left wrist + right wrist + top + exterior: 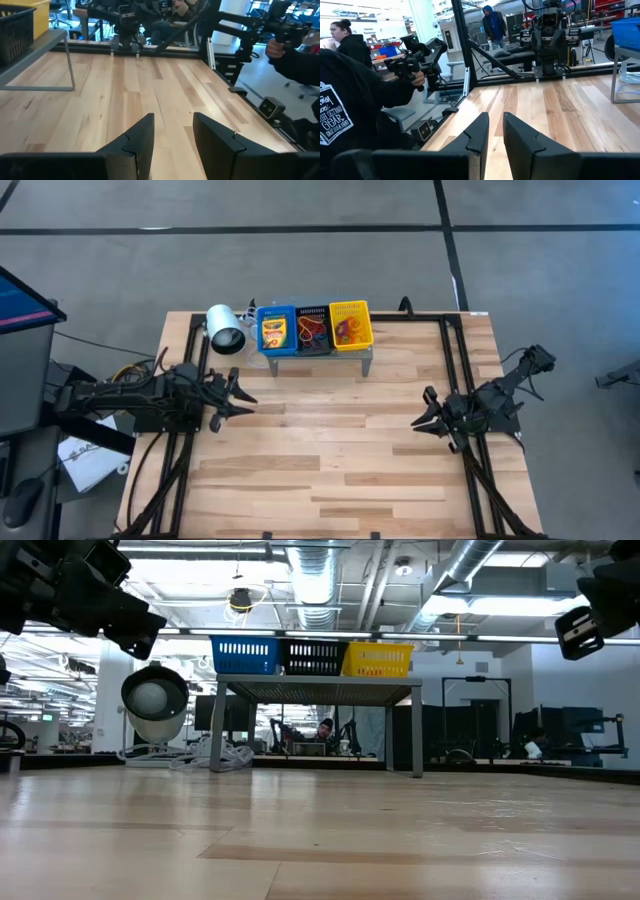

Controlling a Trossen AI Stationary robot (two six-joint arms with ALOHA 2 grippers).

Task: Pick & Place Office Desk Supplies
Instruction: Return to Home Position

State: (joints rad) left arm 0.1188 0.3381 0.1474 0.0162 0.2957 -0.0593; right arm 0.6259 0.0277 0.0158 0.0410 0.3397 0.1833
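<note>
The office desk supplies lie in three small bins on a grey shelf (316,358) at the table's far edge. A yellow-green crayon box (274,333) is in the blue bin (275,310). Rubber bands fill the black bin (313,330) and the yellow bin (350,328). My left gripper (240,395) hovers open over the table's left part and points toward the right edge, nothing between its fingers (142,135). My right gripper (422,420) hovers over the right part and points toward the left edge. A narrow, empty gap shows between its fingers (479,131).
A white round lamp-like device (226,328) stands just left of the shelf. Black frame rails (452,360) run along the table's sides. Bare wood (330,450) lies between the two grippers. People stand beyond the table: a dark sleeve (350,115), and a hand (276,47) on a control handle.
</note>
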